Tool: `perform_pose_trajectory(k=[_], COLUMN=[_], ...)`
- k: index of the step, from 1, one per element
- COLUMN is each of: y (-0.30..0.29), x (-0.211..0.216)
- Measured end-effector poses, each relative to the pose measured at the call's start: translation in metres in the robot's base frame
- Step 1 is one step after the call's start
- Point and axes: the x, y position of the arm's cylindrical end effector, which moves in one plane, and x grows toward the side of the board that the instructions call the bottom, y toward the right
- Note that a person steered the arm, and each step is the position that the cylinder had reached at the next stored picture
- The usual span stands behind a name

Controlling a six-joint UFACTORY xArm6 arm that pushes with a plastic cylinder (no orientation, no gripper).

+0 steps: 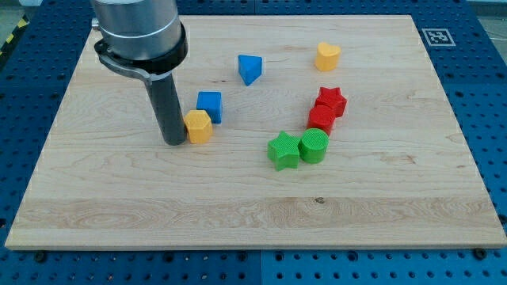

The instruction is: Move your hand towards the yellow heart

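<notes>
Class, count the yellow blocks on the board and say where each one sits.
2. The yellow heart lies near the view's top right, apart from other blocks. The other yellow block sits left of centre, right beside my tip, just below the blue cube. None seems hidden.

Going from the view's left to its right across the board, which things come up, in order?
My tip → yellow hexagonal block → blue cube → blue wedge-like block → green star → green cylinder. The red pair and the yellow heart overlap sideways, so they are left unordered.

My tip (173,141) touches the yellow hexagonal block (198,126) at its left — the yellow heart block (328,56) lies well apart, toward the view's upper right.
</notes>
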Motion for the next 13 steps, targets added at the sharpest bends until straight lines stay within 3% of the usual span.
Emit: perform_pose_trajectory(k=[8,10,13], y=[0.011,0.051,0.095], x=[0.035,0.021,-0.074])
